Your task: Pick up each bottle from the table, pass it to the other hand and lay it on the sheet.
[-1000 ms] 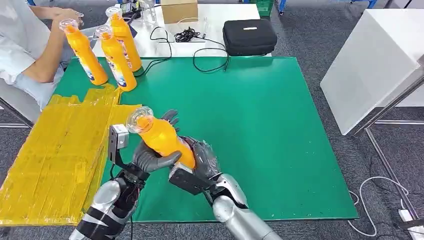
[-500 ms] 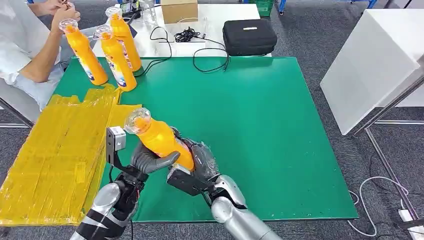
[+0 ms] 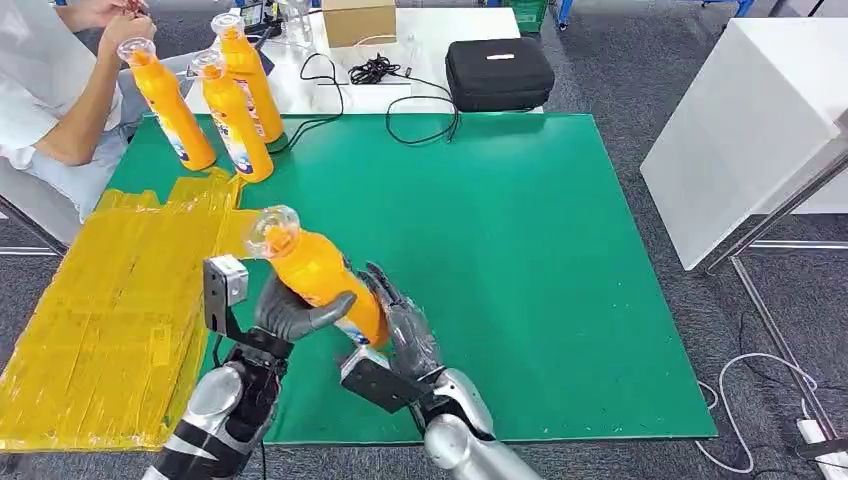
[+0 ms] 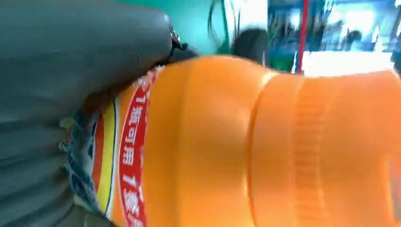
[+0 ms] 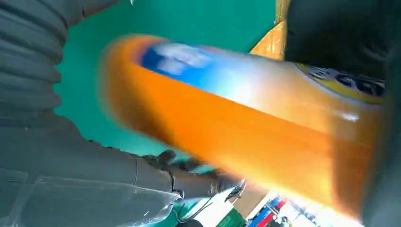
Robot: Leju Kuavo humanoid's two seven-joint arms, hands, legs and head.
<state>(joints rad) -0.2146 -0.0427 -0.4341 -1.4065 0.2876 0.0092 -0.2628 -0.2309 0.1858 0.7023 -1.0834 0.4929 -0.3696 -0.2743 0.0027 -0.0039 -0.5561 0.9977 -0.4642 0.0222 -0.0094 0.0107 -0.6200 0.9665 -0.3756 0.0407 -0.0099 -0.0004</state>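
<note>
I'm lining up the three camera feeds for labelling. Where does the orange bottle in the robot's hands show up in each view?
Head view: the orange bottle sits lower centre-left, tilted, cap toward the yellow sheet, gripped by the left hand.
Left wrist view: the orange bottle takes up most of the picture, red label band beside the grey thumb.
Right wrist view: the orange bottle runs diagonally across, blurred.
Shared landmark: the green mat.

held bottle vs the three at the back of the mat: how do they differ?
Pose: the held bottle is tilted, cap toward the yellow sheet; the three back bottles stand upright.
Support: the held bottle is off the green mat, gripped by the left hand, with the right hand open beside its base; the back bottles rest free on the mat.
Shared: orange bodies, clear caps.
</note>
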